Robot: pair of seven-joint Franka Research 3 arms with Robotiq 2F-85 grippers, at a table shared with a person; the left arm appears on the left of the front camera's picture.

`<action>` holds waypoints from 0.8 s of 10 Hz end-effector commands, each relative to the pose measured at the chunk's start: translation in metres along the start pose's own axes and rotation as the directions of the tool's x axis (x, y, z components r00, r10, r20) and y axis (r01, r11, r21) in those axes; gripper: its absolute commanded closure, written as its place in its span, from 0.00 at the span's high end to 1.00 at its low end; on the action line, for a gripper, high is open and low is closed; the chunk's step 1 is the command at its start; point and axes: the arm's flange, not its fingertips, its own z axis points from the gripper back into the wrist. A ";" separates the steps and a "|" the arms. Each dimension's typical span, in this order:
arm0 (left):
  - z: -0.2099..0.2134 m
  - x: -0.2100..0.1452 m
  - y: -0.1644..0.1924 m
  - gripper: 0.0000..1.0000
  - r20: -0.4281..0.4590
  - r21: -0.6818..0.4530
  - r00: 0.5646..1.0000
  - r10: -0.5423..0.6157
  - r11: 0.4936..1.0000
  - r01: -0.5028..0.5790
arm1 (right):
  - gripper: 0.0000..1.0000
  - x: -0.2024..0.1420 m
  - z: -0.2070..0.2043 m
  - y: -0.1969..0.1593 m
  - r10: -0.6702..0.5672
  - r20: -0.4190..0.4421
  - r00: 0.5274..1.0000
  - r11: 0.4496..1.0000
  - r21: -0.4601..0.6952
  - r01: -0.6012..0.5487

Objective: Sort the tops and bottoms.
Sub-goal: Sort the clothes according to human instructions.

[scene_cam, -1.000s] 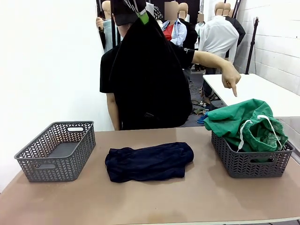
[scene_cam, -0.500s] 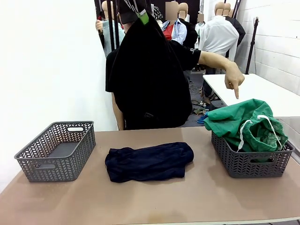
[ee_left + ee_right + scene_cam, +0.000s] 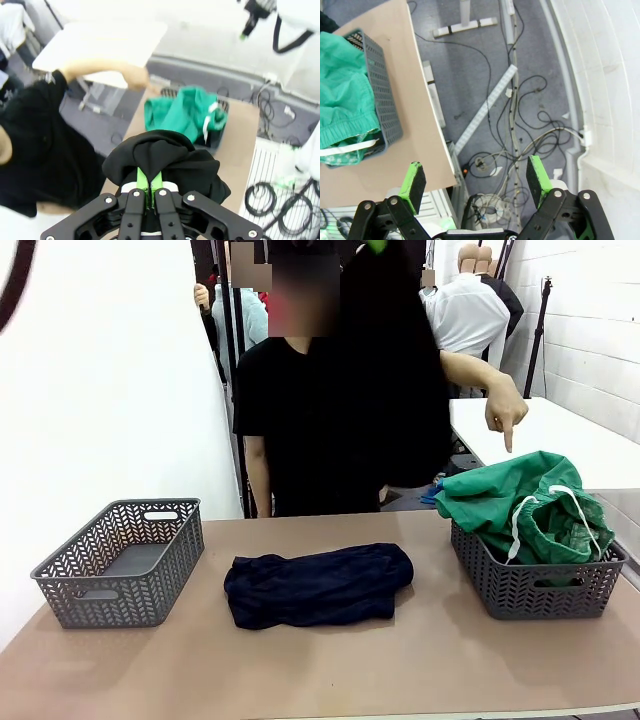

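Note:
My left gripper (image 3: 150,186) is shut on a black garment (image 3: 165,160), which hangs high over the table's far side (image 3: 395,370) from the green pads (image 3: 377,245); its kind is unclear. The green bottoms (image 3: 520,505) with a white drawstring are heaped in the right grey basket (image 3: 535,585), also seen from above (image 3: 185,112). A folded navy garment (image 3: 318,585) lies mid-table. My right gripper (image 3: 476,181) is open and holds nothing, off the table's right edge over the floor, with the basket (image 3: 382,107) and bottoms (image 3: 342,100) at its left.
An empty grey basket (image 3: 120,560) stands at the table's left. A person in black stands at the far side, one hand (image 3: 507,412) pointing down at the right basket. Cables and a rail lie on the floor (image 3: 510,115) below the right gripper.
The hanging black garment has swung right, uncovering the person behind it. The person's pointing hand has stayed over the right basket.

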 end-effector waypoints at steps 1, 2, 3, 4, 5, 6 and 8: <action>-0.029 0.062 0.012 0.00 0.073 0.020 0.997 0.007 1.000 -0.008 | 1.00 -0.003 -0.001 0.000 0.011 -0.008 1.000 1.000 -0.007 -0.011; -0.051 0.080 0.020 0.00 0.090 0.013 0.996 0.022 1.000 -0.023 | 1.00 -0.003 -0.001 0.000 0.011 -0.008 1.000 1.000 -0.007 -0.011; -0.065 0.093 0.023 0.00 0.120 0.001 0.992 0.047 0.999 -0.048 | 1.00 -0.003 -0.001 0.000 0.011 -0.008 1.000 1.000 -0.007 -0.011; -0.075 0.102 0.023 0.00 0.150 -0.013 0.986 0.073 0.997 -0.071 | 1.00 -0.003 -0.001 0.000 0.011 -0.008 1.000 1.000 -0.007 -0.011; -0.075 0.098 0.021 0.00 0.115 -0.036 0.989 0.088 0.996 -0.085 | 1.00 -0.003 -0.001 0.000 0.011 -0.008 1.000 1.000 -0.007 -0.011; -0.072 0.032 -0.004 0.00 0.114 -0.022 0.993 0.032 0.999 -0.029 | 1.00 -0.003 -0.001 0.000 0.011 -0.008 1.000 1.000 -0.007 -0.011; -0.072 0.032 -0.004 0.00 0.114 -0.022 0.993 0.032 0.999 -0.029 | 1.00 -0.003 -0.001 0.000 0.011 -0.008 1.000 1.000 -0.007 -0.011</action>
